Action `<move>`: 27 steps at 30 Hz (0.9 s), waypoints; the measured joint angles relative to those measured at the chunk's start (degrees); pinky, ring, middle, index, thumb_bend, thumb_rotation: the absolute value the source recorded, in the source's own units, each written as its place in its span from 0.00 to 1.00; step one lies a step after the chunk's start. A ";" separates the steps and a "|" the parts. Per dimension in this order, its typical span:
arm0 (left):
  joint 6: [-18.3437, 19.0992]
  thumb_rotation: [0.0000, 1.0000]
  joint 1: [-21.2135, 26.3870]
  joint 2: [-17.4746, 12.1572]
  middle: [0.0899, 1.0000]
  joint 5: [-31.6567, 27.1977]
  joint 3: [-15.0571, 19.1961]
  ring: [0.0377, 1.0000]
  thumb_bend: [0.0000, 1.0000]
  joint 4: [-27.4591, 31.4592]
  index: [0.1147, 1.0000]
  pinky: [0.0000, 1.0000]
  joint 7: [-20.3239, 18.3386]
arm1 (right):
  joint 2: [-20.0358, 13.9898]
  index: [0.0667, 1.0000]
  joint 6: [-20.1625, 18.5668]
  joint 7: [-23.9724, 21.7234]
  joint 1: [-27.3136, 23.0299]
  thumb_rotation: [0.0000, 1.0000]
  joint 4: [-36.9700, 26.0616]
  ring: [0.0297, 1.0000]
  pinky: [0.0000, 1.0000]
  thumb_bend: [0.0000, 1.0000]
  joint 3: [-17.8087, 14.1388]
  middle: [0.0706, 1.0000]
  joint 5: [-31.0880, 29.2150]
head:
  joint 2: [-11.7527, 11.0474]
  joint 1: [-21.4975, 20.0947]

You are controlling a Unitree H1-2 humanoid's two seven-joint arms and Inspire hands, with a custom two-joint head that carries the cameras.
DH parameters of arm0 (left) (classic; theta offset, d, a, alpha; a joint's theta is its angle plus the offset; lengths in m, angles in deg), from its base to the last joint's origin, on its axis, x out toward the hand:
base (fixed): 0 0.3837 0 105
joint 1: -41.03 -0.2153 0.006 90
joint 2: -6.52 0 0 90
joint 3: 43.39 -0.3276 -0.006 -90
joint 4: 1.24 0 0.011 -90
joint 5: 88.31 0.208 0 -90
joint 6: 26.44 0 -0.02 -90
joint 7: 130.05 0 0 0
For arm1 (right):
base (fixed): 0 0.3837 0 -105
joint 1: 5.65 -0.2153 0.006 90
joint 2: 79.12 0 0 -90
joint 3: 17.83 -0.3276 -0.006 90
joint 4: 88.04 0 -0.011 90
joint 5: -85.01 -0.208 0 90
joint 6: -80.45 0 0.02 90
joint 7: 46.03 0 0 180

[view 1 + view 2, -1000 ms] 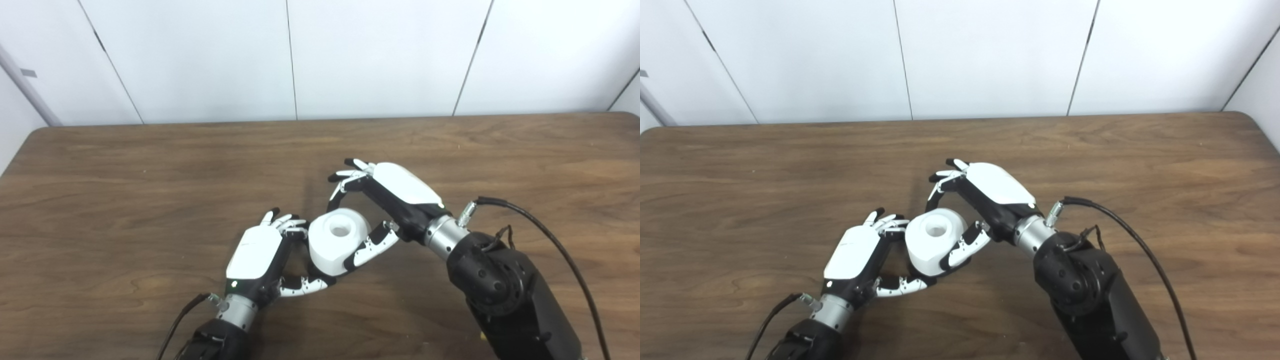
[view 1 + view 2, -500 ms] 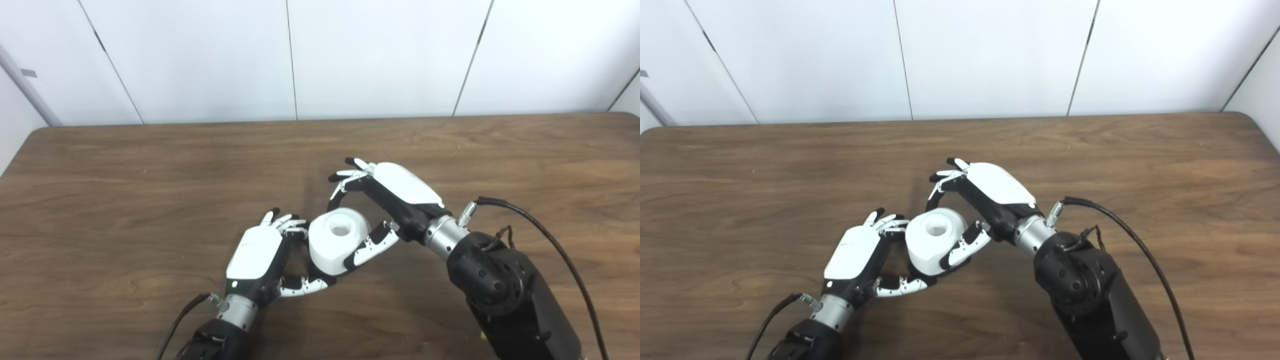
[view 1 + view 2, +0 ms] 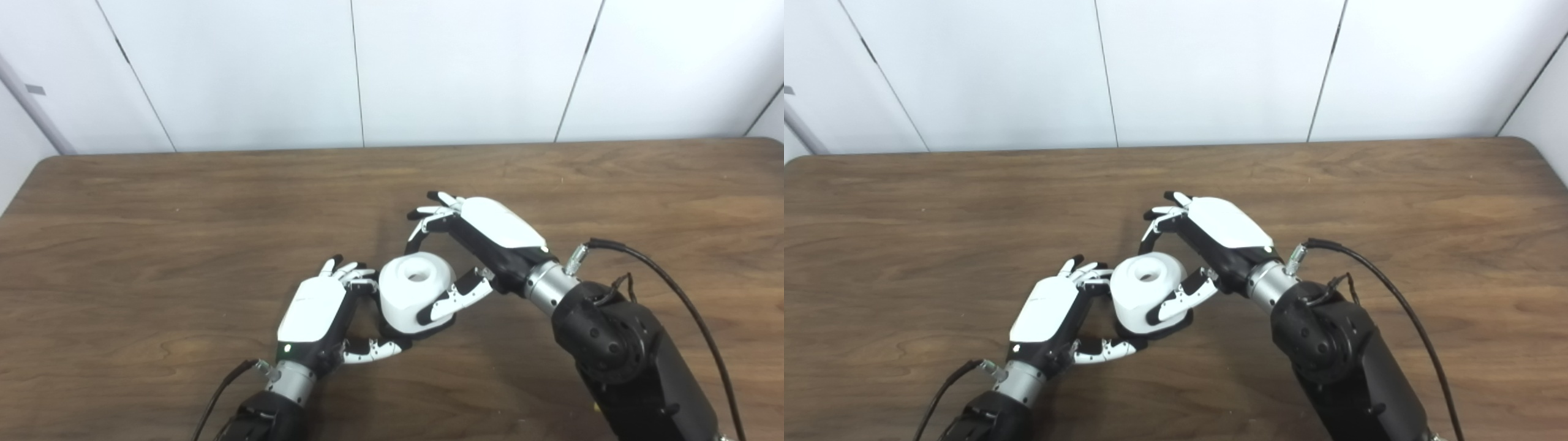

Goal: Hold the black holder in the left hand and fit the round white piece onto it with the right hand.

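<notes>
Near the middle of the table (image 3: 184, 202) we see one round white piece (image 3: 411, 294) sitting on one black holder (image 3: 429, 327). Our left hand (image 3: 315, 309) curls its fingers (image 3: 352, 274) around the holder's left side. Our right hand (image 3: 484, 239) pinches the white piece between fingers and thumb.

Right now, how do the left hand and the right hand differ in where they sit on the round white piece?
The left hand sits low, beside the round white piece, its fingers curled at the piece's left side and black base. The right hand arches higher, fingers over the far edge, thumb on the near right side. Both touch the piece above the wooden table.
</notes>
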 measured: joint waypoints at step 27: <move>0.22 0.06 0.23 -0.08 0.77 -0.11 0.49 0.88 0.52 -0.28 0.43 1.00 -0.22 | -4.17 0.86 -2.79 -6.55 -1.16 0.41 -3.50 1.00 1.00 1.00 -4.78 1.00 -1.23 | -0.70 -0.44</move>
